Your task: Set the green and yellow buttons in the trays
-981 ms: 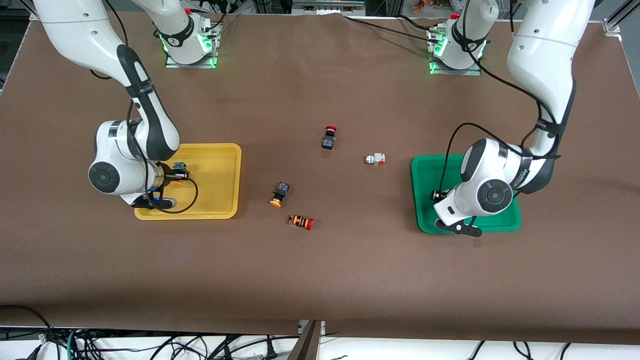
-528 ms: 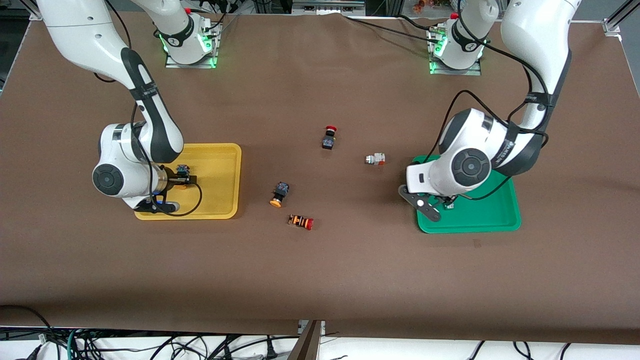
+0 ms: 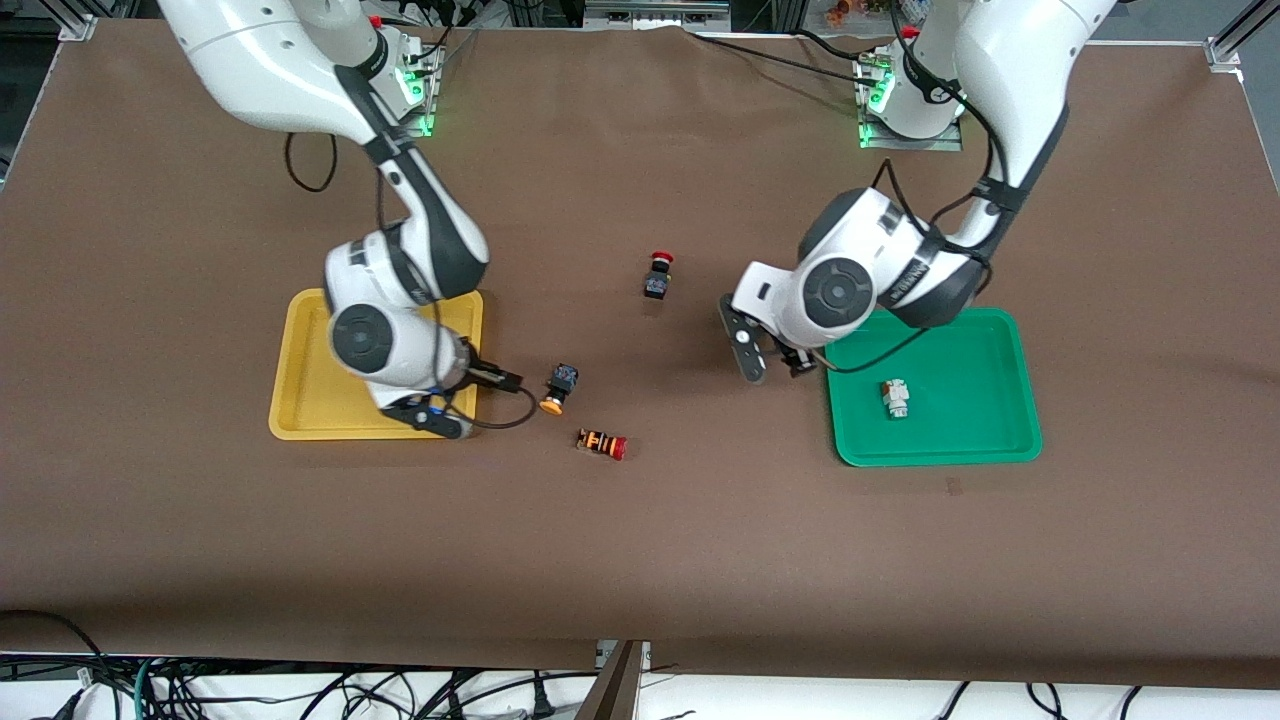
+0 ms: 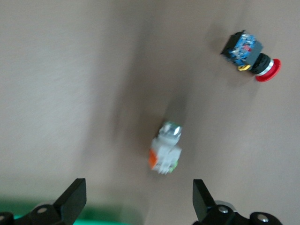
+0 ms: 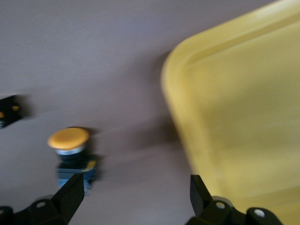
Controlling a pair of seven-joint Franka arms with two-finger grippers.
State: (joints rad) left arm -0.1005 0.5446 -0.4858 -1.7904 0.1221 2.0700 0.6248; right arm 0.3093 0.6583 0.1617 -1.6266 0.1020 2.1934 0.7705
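A dark-bodied button with an orange-yellow cap lies on the table beside the yellow tray. My right gripper is open and empty, low over the table between that tray's edge and this button. The right wrist view shows the gripper, the button and the tray. A white-bodied button lies in the green tray. My left gripper is open and empty beside the green tray. A second white button lies just ahead of the gripper; my left hand hides it in the front view.
A dark-bodied switch with a red cap stands mid-table and also shows in the left wrist view. An orange-striped switch with a red cap lies nearer the front camera than the yellow-capped button. My right hand covers part of the yellow tray's floor.
Both arms have left their trays and swung toward the table's middle. A white button now lies uncovered in the green tray. My right gripper no longer holds the dark button.
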